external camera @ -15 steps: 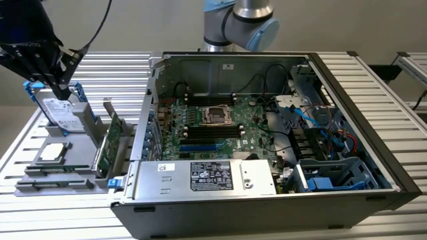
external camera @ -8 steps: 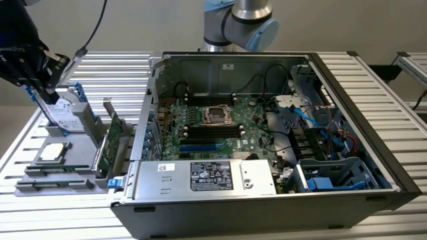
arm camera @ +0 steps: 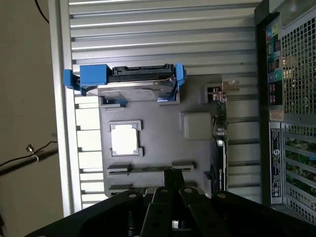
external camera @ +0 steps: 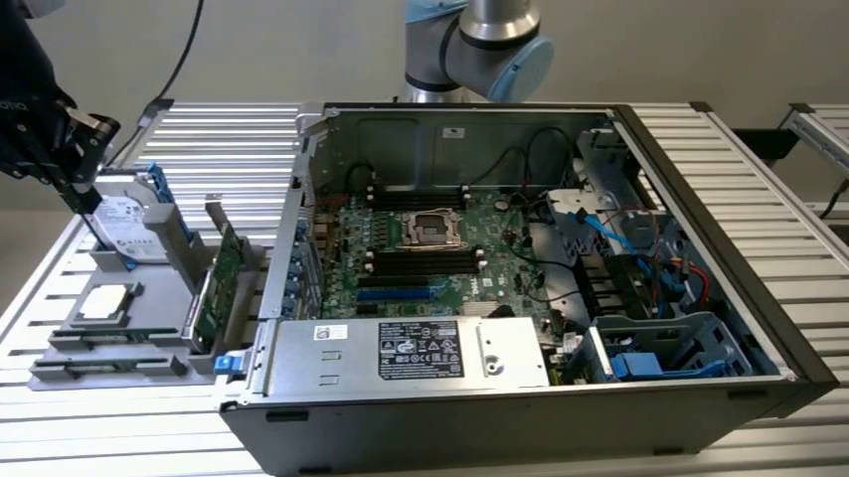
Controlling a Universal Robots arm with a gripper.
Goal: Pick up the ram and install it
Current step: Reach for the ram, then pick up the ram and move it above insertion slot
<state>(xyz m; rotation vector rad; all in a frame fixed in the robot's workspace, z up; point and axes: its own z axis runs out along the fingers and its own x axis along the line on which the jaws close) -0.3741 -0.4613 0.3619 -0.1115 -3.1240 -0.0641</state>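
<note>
Evidently the gripper (arm camera: pixel 174 177), jaws pressed together on nothing, hangs above the grey tray (arm camera: pixel 158 143) at nine o'clock of the open case (external camera: pixel 451 129), where the ram (arm camera: pixel 148 169) seemingly stands on edge between brackets (arm camera: pixel 118 170) so its faces can be pinched.

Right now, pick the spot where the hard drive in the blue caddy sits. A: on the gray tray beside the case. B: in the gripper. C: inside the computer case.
A: the hard drive stands on the gray tray, outside the case.
</note>
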